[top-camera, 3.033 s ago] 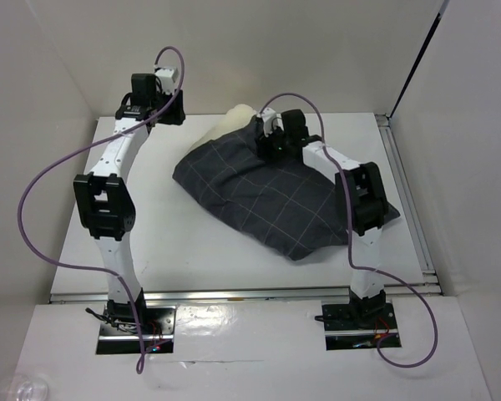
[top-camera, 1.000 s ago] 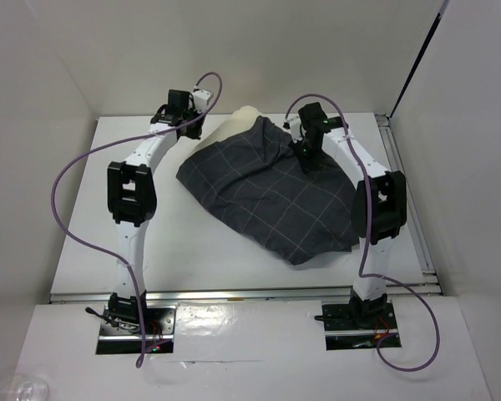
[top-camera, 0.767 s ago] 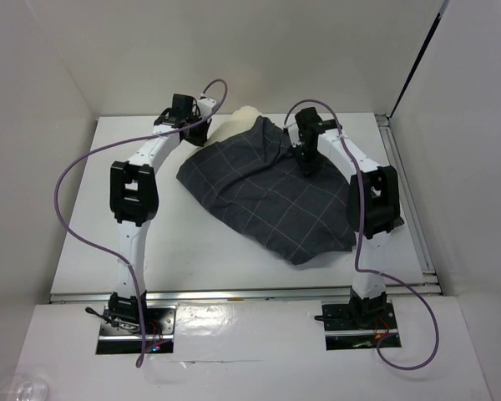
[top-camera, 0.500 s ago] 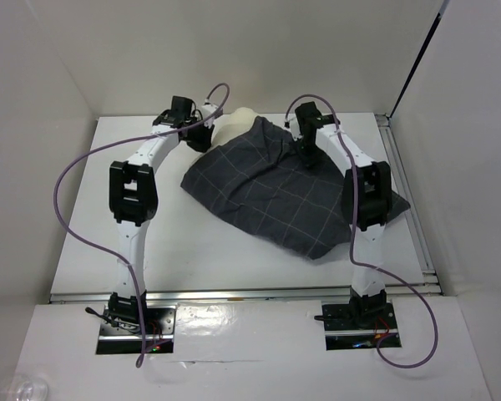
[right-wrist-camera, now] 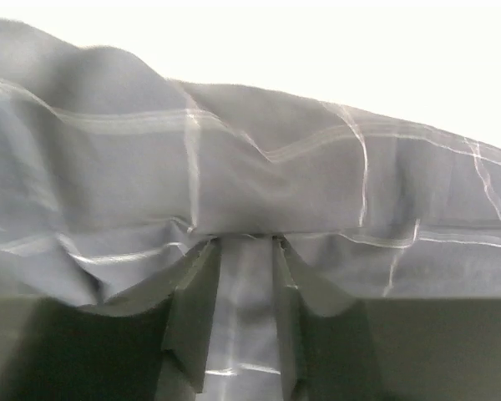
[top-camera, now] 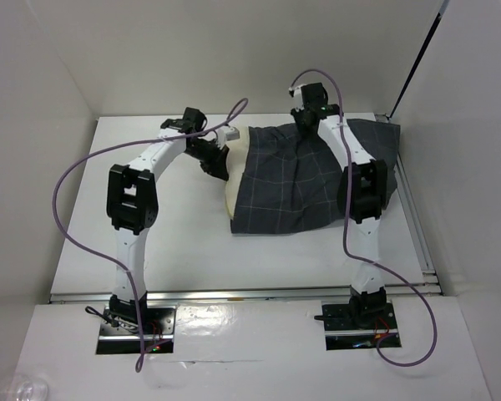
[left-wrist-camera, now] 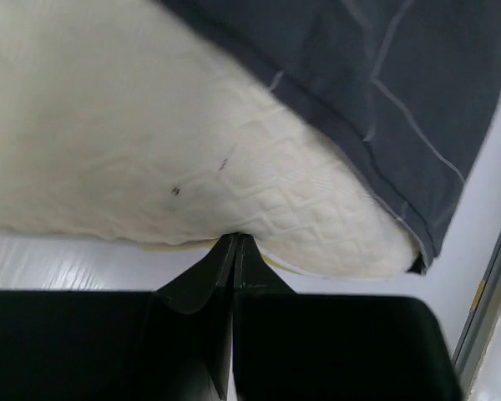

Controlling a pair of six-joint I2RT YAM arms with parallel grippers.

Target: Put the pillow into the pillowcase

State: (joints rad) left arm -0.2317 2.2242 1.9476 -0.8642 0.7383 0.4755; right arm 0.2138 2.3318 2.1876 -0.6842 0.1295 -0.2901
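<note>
One pillow (top-camera: pixel 235 188), one pillowcase (top-camera: pixel 301 180), one worktop (top-camera: pixel 175 242). Two arms (top-camera: pixel 132 200), two purple cables (top-camera: pixel 67 180). Two hands: left hand (left-wrist-camera: pixel 235 239), right hand (right-wrist-camera: pixel 246 247).

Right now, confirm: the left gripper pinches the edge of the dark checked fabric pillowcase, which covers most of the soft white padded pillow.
Wrong: the left gripper pinches the soft white padded pillow by its edge, not the dark checked pillowcase; see the left wrist view. Rest stands.
</note>
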